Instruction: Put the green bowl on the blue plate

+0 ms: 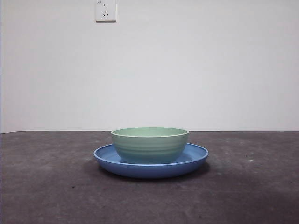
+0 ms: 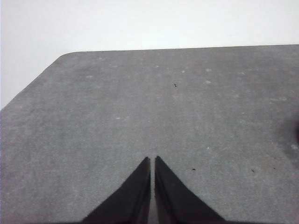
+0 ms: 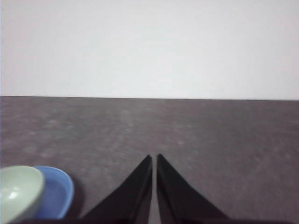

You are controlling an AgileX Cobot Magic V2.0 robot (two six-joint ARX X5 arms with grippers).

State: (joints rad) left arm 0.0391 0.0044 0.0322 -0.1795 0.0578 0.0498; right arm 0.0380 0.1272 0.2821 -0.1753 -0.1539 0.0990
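Observation:
The pale mint-green bowl (image 1: pixel 149 144) stands upright on the wide blue plate (image 1: pixel 196 156) at the middle of the dark table in the front view. Both also show in the right wrist view, the bowl (image 3: pixel 16 191) resting on the plate (image 3: pixel 58 193), off to one side of my right gripper (image 3: pixel 154 158), which is shut, empty and apart from them. My left gripper (image 2: pixel 153 161) is shut and empty over bare table, with neither bowl nor plate in its view. Neither arm shows in the front view.
The dark grey table top (image 1: pixel 46 186) runs to a white wall with a power socket (image 1: pixel 106 10). The table's far edge and rounded corner (image 2: pixel 65 55) show in the left wrist view.

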